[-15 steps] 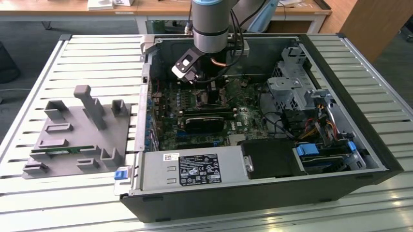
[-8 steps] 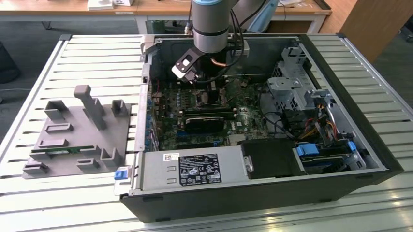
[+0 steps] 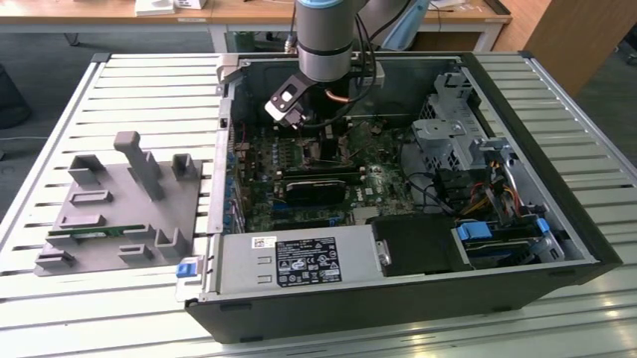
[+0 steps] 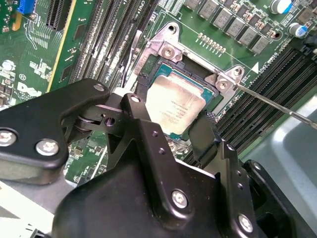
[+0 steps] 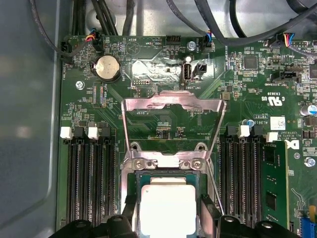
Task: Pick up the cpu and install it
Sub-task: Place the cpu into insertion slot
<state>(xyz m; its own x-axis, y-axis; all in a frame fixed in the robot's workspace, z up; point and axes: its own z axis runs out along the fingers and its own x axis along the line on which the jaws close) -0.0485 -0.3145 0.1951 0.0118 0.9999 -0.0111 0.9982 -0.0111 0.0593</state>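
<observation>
- cpu [image 4: 176, 103] lies flat, dead centre between the two fingers of your gripper [image 4: 173, 113], right over the open socket [image 5: 132, 182]. The load plate [image 5: 173, 103] is flipped up beyond it.
- Yep, your jaws look wide open around its two opposite edges. Can't tell if it's seated, though.

Wooden desk [image 3: 249, 11] behind, dark grey floor [image 3: 60, 45], bright light.
</observation>
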